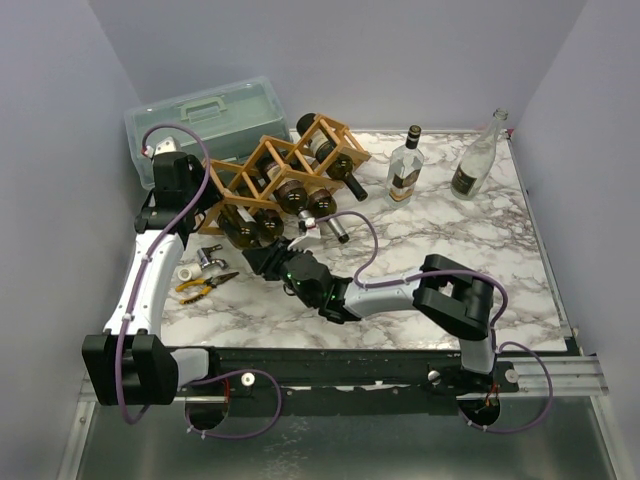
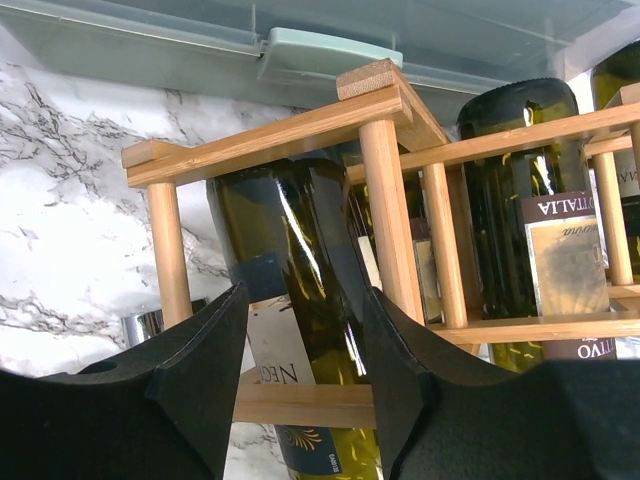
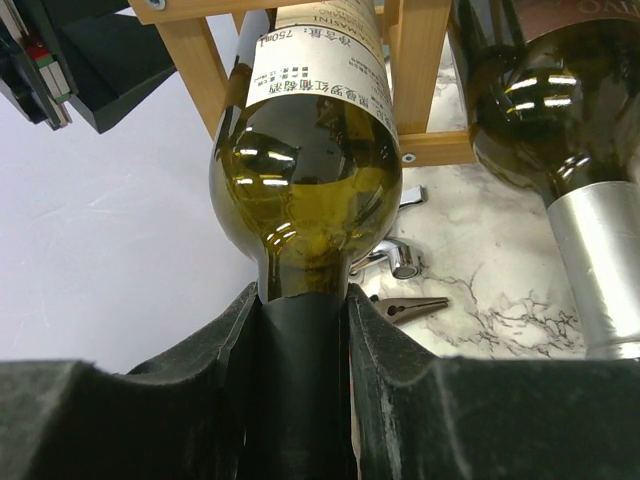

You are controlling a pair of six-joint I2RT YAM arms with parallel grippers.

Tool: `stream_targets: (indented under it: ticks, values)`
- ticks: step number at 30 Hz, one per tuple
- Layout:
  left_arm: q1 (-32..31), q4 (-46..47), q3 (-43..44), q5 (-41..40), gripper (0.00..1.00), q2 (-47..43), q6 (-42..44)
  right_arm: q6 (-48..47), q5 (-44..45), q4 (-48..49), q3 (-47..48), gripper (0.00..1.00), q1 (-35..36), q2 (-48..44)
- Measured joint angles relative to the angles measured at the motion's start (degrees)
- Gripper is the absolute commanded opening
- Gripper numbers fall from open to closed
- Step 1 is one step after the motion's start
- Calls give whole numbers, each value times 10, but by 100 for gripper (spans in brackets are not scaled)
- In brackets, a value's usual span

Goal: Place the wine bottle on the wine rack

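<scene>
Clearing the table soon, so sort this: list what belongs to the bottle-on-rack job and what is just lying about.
Job:
- wine rack
- wine bottle, partly in a rack cell, neck clamped by the right gripper
- left gripper, partly closed at the rack's end

Lying about:
- green toolbox
- dark-capped bottle
- tall clear bottle
- pliers
- metal fittings

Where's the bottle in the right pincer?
Top view, left side: the green wine bottle lies in the wine rack's near-left cell, neck in the right pincer.

Marble table with wine rack, toolbox, pliers
</scene>
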Motion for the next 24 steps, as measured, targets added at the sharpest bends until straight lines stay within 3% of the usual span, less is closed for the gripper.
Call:
stream_targets:
  ticks: [24]
  values:
    - [0, -2, -1, 1, 52, -3, 3, -20, 18, 21, 21, 1, 34, 48]
